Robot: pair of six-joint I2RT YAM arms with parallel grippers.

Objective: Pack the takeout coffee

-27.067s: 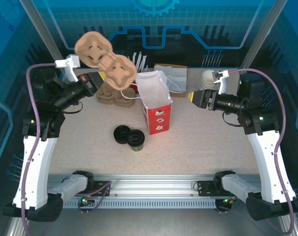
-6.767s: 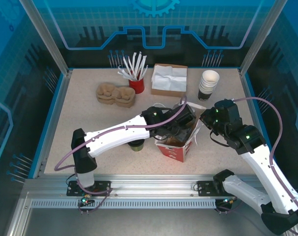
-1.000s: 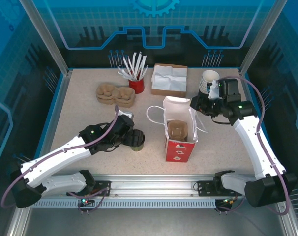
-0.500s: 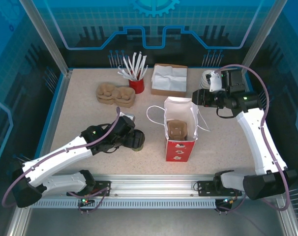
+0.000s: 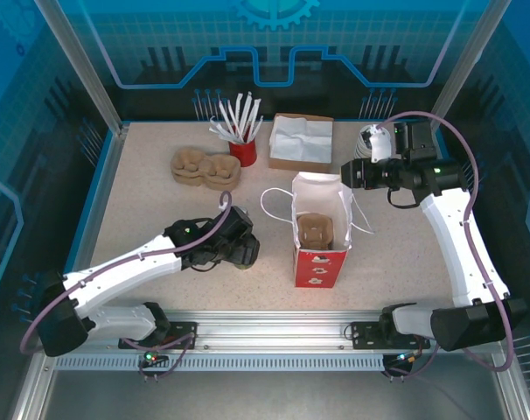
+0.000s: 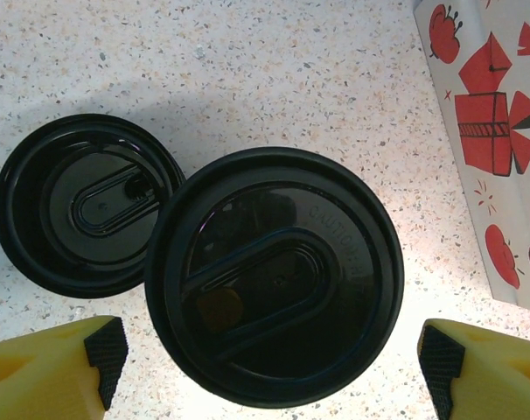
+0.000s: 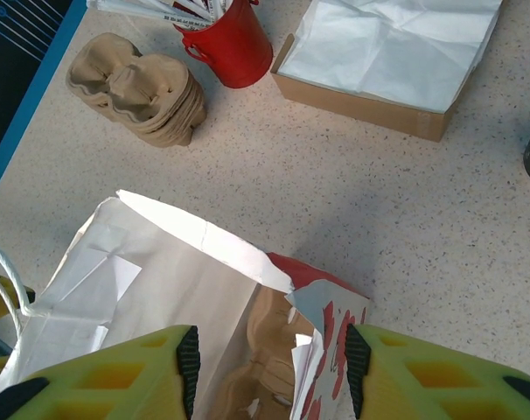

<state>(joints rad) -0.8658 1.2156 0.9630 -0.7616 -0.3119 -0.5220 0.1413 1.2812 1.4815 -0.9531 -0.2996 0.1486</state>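
The takeout coffee [image 6: 274,289] looks black on top; the bag [image 6: 501,105] is white with red prints.

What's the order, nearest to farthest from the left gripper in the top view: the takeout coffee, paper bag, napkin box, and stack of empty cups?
1. takeout coffee, right under the left gripper.
2. paper bag, to its right.
3. napkin box, back centre.
4. stack of empty cups, back right.
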